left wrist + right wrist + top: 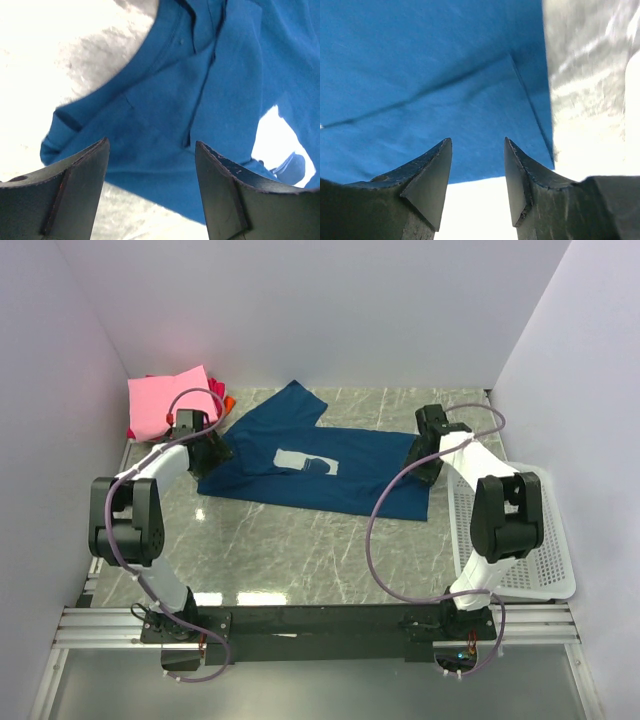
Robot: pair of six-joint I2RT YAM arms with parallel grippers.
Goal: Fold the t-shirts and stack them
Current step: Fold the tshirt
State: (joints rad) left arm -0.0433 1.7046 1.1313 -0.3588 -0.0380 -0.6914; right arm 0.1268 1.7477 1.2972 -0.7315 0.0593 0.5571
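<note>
A dark blue t-shirt [330,465] with a white square print [303,462] lies spread on the marble table, one sleeve pointing to the back. My left gripper [215,453] is open at the shirt's left edge; the left wrist view shows the blue cloth [200,100] between and beyond its fingers [75,185]. My right gripper [422,466] is open at the shirt's right edge; the right wrist view shows the hem corner [470,90] just past its fingertips [520,170]. A folded pink shirt [165,400] tops a stack at the back left, with orange [229,401] showing beside it.
A white plastic mesh basket [515,540] stands at the table's right edge beside the right arm. White walls close in the back and both sides. The table front [300,560] is bare marble.
</note>
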